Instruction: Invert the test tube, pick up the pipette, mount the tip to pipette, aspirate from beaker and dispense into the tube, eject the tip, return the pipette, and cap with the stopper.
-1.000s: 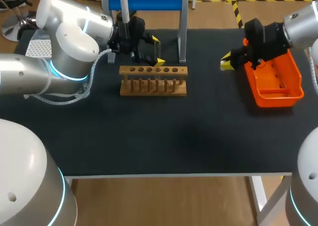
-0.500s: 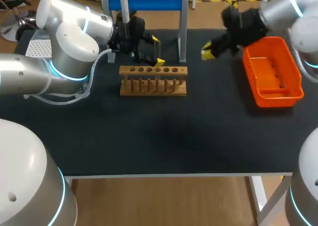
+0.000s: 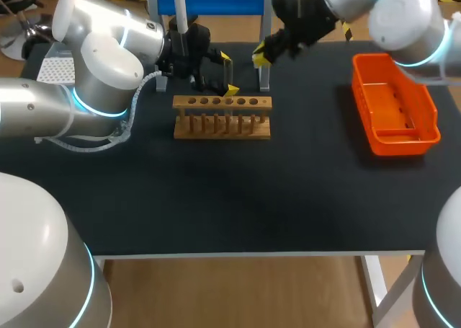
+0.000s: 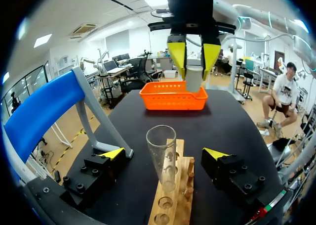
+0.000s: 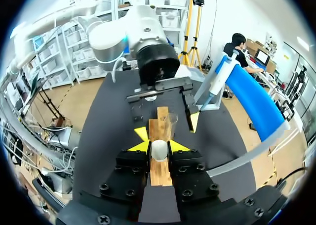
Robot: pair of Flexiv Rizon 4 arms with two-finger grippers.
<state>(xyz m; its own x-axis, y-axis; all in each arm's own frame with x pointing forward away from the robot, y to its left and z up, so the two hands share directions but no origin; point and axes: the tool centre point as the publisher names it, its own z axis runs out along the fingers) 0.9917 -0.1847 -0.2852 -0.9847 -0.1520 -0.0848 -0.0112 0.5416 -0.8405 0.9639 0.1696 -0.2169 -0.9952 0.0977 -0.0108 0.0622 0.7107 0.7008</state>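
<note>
**Finding.** The right gripper is clamped on the stopper, with one yellow tip pressing each side. The left gripper stands apart. Its fingers flank the test tube without touching the glass.

**Position of the task's thing.** The tube stands upright in the wooden rack, mouth up and uncapped, in a hole near the rack's middle. Its long axis is vertical.

**Governing relation.** In the head view the right gripper lies at about 2 o'clock from the left gripper and the tube it guards. It is near them but not yet over the rack. From the right wrist, the tube sits ahead of the fingers, at 12 to 1 o'clock, along the rack's length. From the left wrist, the stopper hangs beyond the tube and apart from it, slightly off the tube's line.

**Judgement.** We take this as the capping step. The stopper must come onto the tube's vertical axis above the mouth before it descends. The right arm carries the part, and the left is placed to steady the tube. An off-axis descent could strike the rim.
</note>
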